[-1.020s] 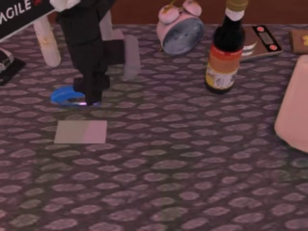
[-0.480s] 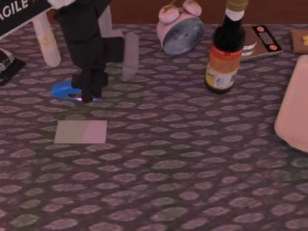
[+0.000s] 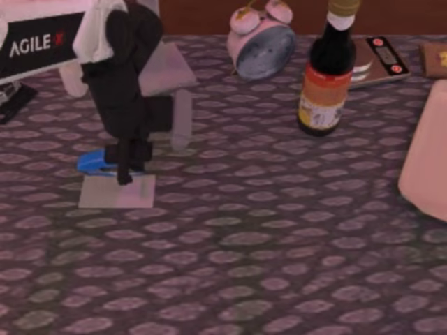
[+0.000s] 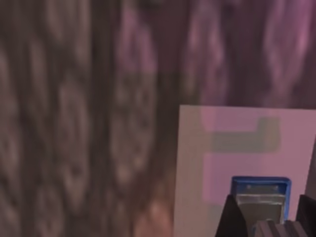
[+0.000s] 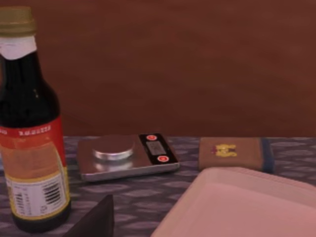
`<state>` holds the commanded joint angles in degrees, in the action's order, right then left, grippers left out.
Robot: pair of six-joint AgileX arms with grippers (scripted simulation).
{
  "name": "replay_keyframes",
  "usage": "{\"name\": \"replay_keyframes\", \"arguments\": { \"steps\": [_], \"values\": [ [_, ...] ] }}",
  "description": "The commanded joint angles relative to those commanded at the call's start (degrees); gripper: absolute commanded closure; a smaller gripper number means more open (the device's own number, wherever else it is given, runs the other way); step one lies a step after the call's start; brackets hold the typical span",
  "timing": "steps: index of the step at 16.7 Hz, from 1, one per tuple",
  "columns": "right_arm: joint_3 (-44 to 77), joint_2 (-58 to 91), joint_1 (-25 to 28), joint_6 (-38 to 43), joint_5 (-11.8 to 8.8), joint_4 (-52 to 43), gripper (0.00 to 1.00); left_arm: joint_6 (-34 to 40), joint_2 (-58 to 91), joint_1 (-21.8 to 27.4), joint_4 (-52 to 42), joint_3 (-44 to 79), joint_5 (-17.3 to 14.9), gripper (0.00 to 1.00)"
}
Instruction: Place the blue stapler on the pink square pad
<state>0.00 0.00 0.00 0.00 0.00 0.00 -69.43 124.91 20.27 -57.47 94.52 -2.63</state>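
The blue stapler (image 3: 93, 162) hangs in my left gripper (image 3: 126, 166), which is shut on it from above. In the top view it sits over the far edge of the pink square pad (image 3: 115, 193), which lies flat at the left of the table. The left wrist view shows the stapler's blue end (image 4: 260, 185) between the two dark fingers (image 4: 231, 217) of the left gripper (image 4: 269, 205), with the pad (image 4: 232, 148) right beneath. My right gripper is outside the top view, parked at the right near the bottle.
A pale base plate (image 3: 165, 66) with an upright post (image 3: 181, 120) stands just behind the left gripper. A pink alarm clock (image 3: 262, 43), dark sauce bottle (image 3: 323, 77), kitchen scale (image 3: 380, 59) and brown box (image 3: 434, 59) line the back. A thick pink block (image 3: 426, 153) fills the right edge.
My left gripper has carried the stapler from the cloth behind the pad toward the near side, so it now overlaps the pad's far edge. The arm's white link has swung into view.
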Motion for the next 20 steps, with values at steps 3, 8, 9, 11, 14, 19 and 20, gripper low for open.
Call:
{"name": "replay_keyframes", "arguments": {
  "steps": [3,8,9,11,14,19,20],
  "values": [
    [0.0,0.0,0.0,0.0,0.0,0.0,0.0,-0.7,0.5,-0.6,4.1,-3.5,-0.1,1.0],
    [0.0,0.0,0.0,0.0,0.0,0.0,0.0,-0.8,0.6,-0.6,4.2,-3.7,-0.1,0.92],
    [0.0,0.0,0.0,0.0,0.0,0.0,0.0,-0.8,0.6,-0.6,4.2,-3.7,-0.1,0.85],
    [0.0,0.0,0.0,0.0,0.0,0.0,0.0,-0.8,0.6,-0.6,4.2,-3.7,-0.1,0.7],
    [0.0,0.0,0.0,0.0,0.0,0.0,0.0,-0.8,0.6,-0.6,4.2,-3.7,-0.1,0.47],
    [0.0,0.0,0.0,0.0,0.0,0.0,0.0,-0.8,0.6,-0.6,4.2,-3.7,-0.1,0.1],
    [0.0,0.0,0.0,0.0,0.0,0.0,0.0,-0.8,0.6,-0.6,4.2,-3.7,-0.1,0.02]
  ]
}}
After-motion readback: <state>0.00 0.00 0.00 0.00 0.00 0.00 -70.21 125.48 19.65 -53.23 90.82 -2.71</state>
